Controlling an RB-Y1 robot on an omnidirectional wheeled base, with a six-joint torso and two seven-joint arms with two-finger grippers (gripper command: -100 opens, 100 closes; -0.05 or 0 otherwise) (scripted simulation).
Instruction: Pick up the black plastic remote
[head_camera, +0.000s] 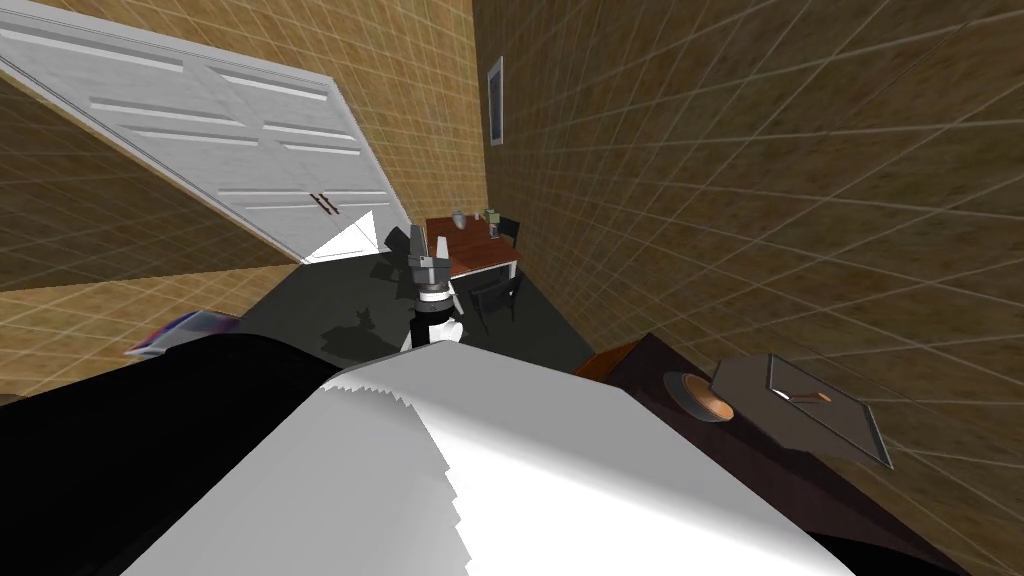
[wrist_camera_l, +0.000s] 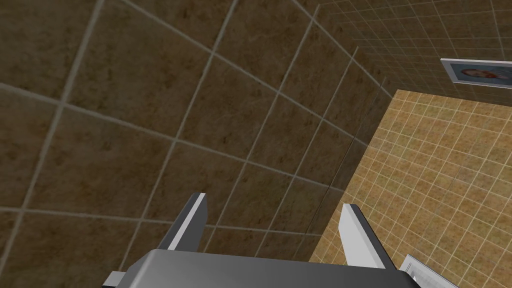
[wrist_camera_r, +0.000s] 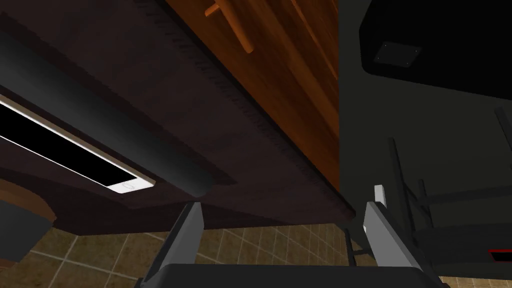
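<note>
Spread apart with nothing between them, the two fingers of the right gripper (wrist_camera_r: 285, 206) rose closest to the lens, aimed at furniture. From the head camera, a white double door (head_camera: 250, 150) took the ten o'clock part of the room. A dark wooden cabinet (head_camera: 760, 480) stood at four o'clock against the tiled wall. Seen from the right wrist, the cabinet (wrist_camera_r: 235, 130) had an orange-brown front with a wooden handle (wrist_camera_r: 232, 25). Far off at twelve o'clock, a red-brown table (head_camera: 475, 250) stood in the corner with dark chairs (head_camera: 495, 295) around it. On the cabinet top lay a flat grey panel (head_camera: 800, 410).

The black remote (wrist_camera_r: 100, 120), a long rounded bar, also lay on the cabinet top at about ten o'clock from the right gripper. Its near end sat just beyond one fingertip, not touching it. A phone (wrist_camera_r: 75, 155) with a black screen and white rim lay just beside the remote, on the side away from the cabinet's front. A bowl (head_camera: 700, 395) with a brown inside sat at the panel's nine o'clock edge.

The left gripper (head_camera: 420, 240) was raised near the head view's centre, and its own wrist camera showed the left gripper (wrist_camera_l: 275, 200) wide open, empty, facing tiled walls.
</note>
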